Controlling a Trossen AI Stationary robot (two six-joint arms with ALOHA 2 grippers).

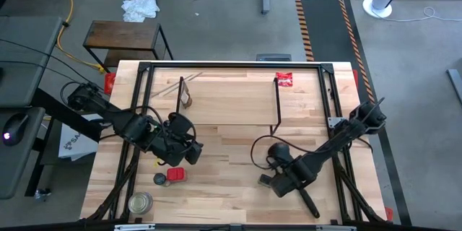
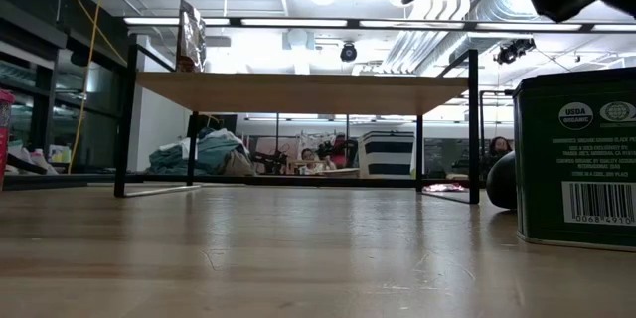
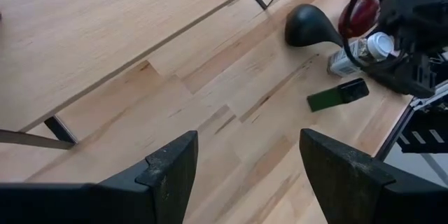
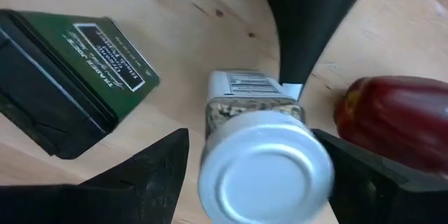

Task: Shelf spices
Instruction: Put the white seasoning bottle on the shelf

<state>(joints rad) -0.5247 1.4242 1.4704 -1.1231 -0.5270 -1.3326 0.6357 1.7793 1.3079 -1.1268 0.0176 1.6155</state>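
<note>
The shelf [image 1: 227, 99], a plywood top on black wire legs, stands at the table's far middle; it also shows in the low view [image 2: 298, 79]. A brown bag [image 1: 186, 100] stands on its left end. My right gripper [image 4: 255, 175] is open at the table's near right, its fingers on either side of a white-capped jar [image 4: 262, 154]. A dark green tin box [image 4: 70, 70] lies beside the jar. My left gripper [image 3: 245, 168] is open and empty above the table's left middle [image 1: 189, 151]. A red tin [image 1: 175, 175] and a small jar [image 1: 160, 180] stand just near of it. My right gripper's fingers [image 4: 161, 175] stand on either side of the jar's white cap [image 4: 266, 161], coming from above. I cannot tell whether they touch it. The jar's bottom is on the table.
A black long-handled rounded object [image 3: 308, 24] and a dark red rounded object [image 4: 399, 115] lie close to the white-capped jar. A flat red packet [image 1: 284, 79] lies by the shelf's far right corner. A wider glass jar with a metal lid [image 1: 141, 202] stands at the near left.
</note>
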